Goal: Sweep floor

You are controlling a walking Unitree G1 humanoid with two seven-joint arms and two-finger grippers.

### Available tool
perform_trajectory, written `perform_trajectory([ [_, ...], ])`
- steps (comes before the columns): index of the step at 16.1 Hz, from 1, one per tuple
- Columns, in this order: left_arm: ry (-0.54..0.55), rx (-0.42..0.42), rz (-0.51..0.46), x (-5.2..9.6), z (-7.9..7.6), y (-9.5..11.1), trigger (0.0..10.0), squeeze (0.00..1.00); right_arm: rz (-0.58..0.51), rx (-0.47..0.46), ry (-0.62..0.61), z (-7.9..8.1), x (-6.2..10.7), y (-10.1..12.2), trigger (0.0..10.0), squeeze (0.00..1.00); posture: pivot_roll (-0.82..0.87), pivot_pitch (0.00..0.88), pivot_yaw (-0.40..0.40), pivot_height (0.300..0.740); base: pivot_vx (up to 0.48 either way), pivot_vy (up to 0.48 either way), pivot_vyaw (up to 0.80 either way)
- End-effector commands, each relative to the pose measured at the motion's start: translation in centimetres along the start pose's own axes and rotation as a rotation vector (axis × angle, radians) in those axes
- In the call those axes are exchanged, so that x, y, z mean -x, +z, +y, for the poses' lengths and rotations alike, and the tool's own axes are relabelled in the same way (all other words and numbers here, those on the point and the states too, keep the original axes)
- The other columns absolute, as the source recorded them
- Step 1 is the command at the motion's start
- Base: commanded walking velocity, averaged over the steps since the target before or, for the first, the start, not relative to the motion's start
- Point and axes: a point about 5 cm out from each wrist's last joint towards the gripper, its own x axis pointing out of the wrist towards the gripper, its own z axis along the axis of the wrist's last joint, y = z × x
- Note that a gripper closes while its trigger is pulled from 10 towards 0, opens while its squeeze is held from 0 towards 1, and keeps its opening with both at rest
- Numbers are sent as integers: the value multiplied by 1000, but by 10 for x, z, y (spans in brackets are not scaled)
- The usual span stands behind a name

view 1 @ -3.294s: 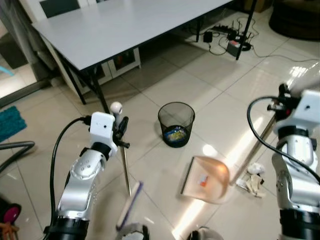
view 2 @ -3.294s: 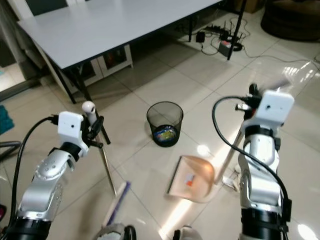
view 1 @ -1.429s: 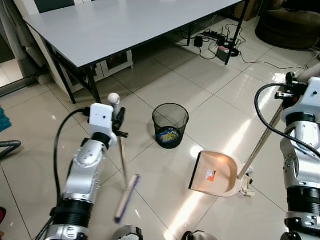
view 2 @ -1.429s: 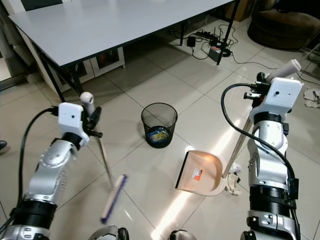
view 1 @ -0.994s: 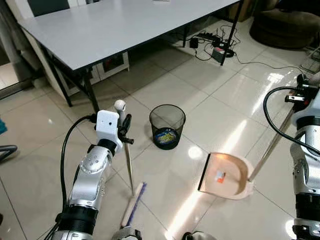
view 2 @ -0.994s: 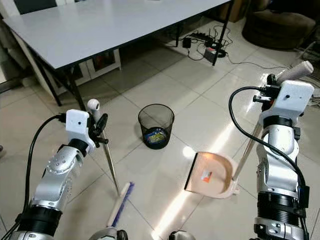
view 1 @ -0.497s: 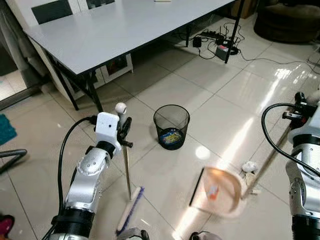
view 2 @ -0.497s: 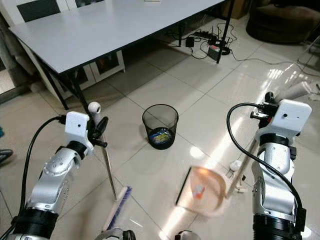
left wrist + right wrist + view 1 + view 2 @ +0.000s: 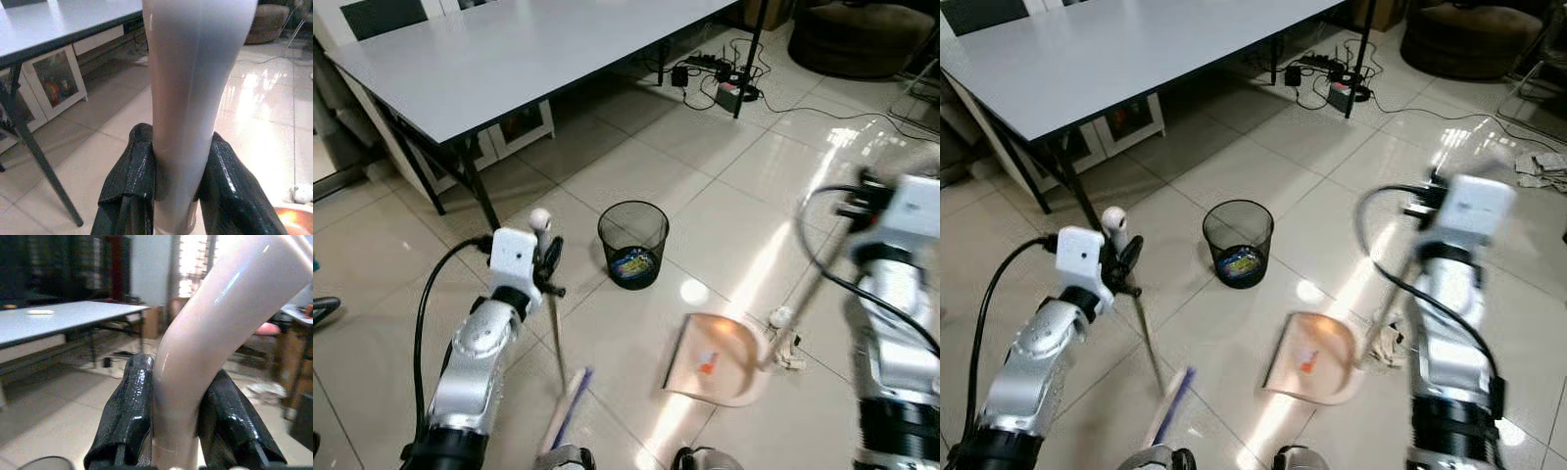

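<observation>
On the floor [image 9: 636,171] near the table [image 9: 499,49] stands a black bin [image 9: 632,243] with colourful rubbish inside. Left end effector [image 9: 178,196] squeezes the broom [image 9: 558,372]; right end effector [image 9: 178,431] squeezes the dustpan [image 9: 715,362] handle, beside crumpled paper [image 9: 781,318].

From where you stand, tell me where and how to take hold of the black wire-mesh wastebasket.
Grip the black wire-mesh wastebasket by its open top rim, coming straight down with one claw finger inside and one outside. It stands upright on the tiled floor, its round, tapering wall is probably too wide to span, and the rim is the only thin edge. Both claws are full: left claw, right claw.
</observation>
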Motion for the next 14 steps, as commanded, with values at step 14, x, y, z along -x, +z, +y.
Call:
perform_trajectory([
  [14,-56,-20,-42,15,-14,23,10000,0,11,-60,-58,-15,31,3,10000,0,-23,159,42,740,0,0,-148],
])
